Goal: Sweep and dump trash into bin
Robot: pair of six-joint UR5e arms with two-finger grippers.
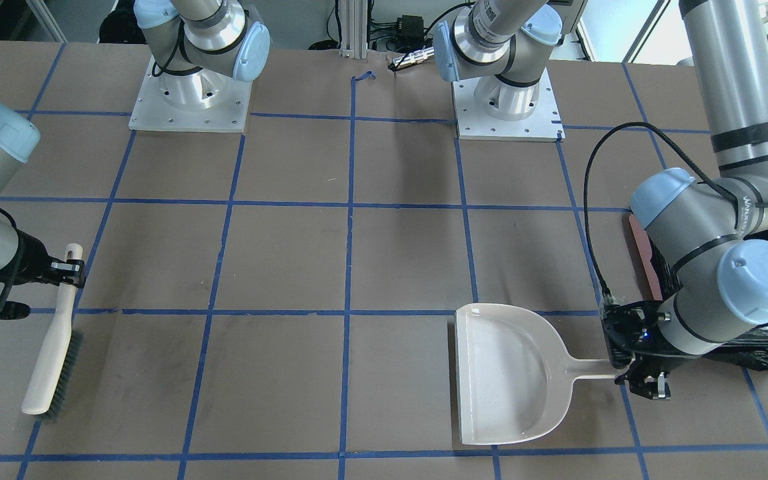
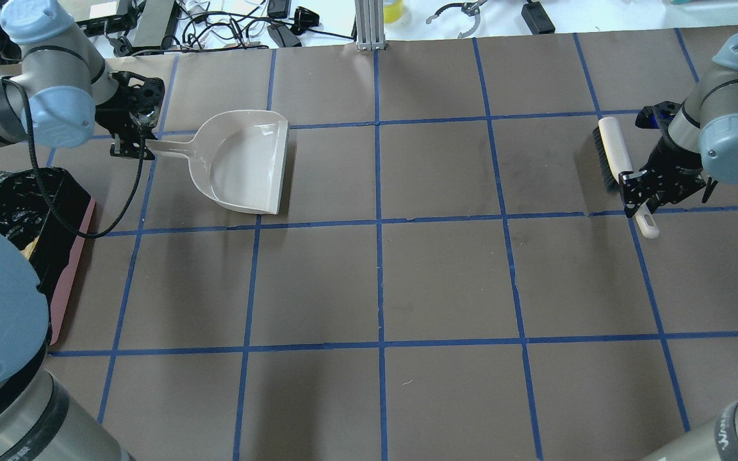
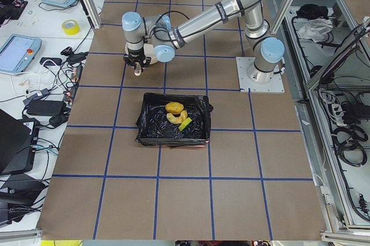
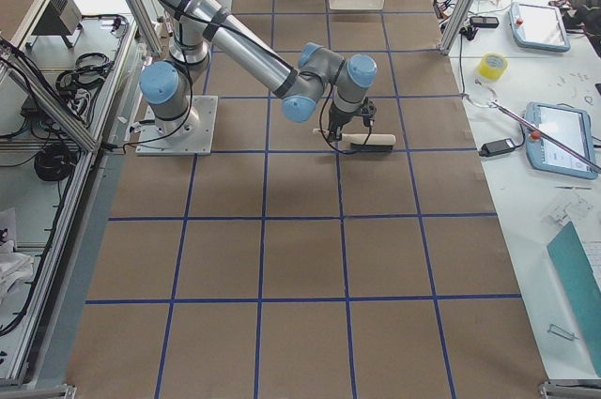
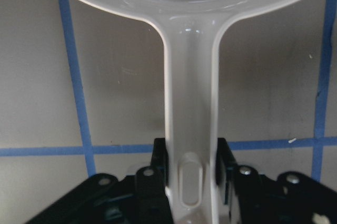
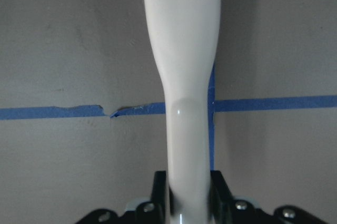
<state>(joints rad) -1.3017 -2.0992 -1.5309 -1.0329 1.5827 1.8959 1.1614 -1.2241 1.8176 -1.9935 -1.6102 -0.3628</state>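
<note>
Currently the left fingers are clamped on either side of the end of the dustpan handle. The pan is held above the bench on the robot's left side, with its open lip facing the bench centre. Right fingers are closed on the handle of the brush near its end, out on the robot's right side. The brush lies low and roughly level, with its dark bristles to one side; I can't tell whether the bristles touch the bench. Pan and brush are well apart, at opposite ends of the bench. The bin, pinkish with a black bag liner, sits at the robot's left end, just beside the left arm's elbow and near the dustpan handle. All the trash is inside the bin, bunched together near its middle: orange-brown lump, cream crescent touching it, and yellow-green wedge against the crescent.
</note>
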